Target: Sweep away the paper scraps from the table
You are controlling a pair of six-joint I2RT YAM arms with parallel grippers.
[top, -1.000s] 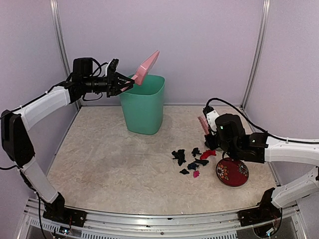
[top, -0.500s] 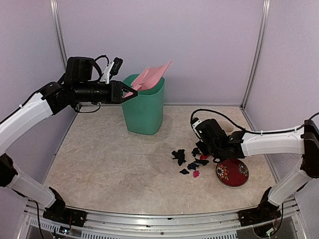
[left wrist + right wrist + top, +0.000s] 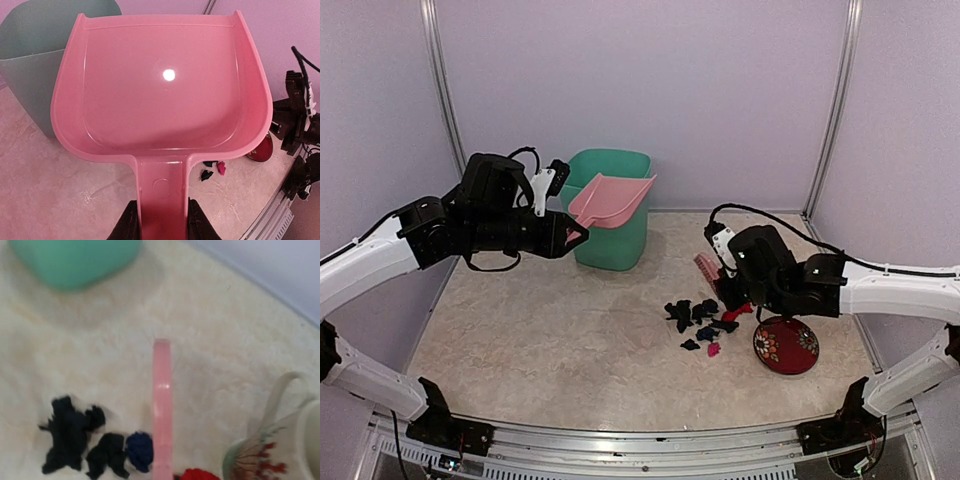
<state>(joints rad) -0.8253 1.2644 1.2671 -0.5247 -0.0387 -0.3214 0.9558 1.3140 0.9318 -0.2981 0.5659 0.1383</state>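
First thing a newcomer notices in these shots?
The pink dustpan, empty, held aloft by the left pincer by the green bin at the back. Then the paper scraps, mostly black, clustered right of centre on the table, with the right pincer holding a pink brush beside them.

3 plain matte lilac panels close the space: a back wall panel (image 3: pixel 740 90), a left wall panel (image 3: pixel 370 90) and a right wall panel (image 3: pixel 910 130). They meet at the 2 rear corners behind slim upright silver aluminium posts, the left post (image 3: pixel 438 80) and the right post (image 3: pixel 835 100). The base of this booth is a large flat beige worktop with a marbled stone pattern (image 3: pixel 550 340), edged at the front by a ribbed silver metal rail (image 3: pixel 650 440), and the light is soft and even, leaving only faint, blurred shadows on the stone.
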